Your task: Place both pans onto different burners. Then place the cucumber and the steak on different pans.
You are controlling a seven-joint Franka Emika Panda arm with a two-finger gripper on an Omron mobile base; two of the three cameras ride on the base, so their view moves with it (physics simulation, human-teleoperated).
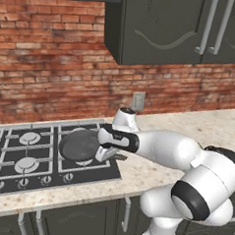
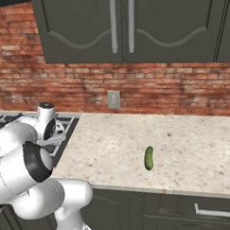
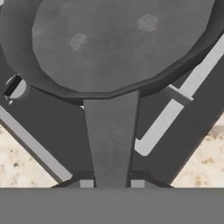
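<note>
The tool is closed narrowly on the handle of one pan. In my judgement it grips partway along the handle so that the round body stays free to be set flat on a burner. The pan is over the right part of the cooktop, above a grate; whether it already rests there or hangs just above, I cannot tell. The cucumber lies alone on the tabletop, well apart to the right, probably waiting until the pans are placed. Farther left, two burners stand free. The arm covers the pan's handle in the left base view.
</note>
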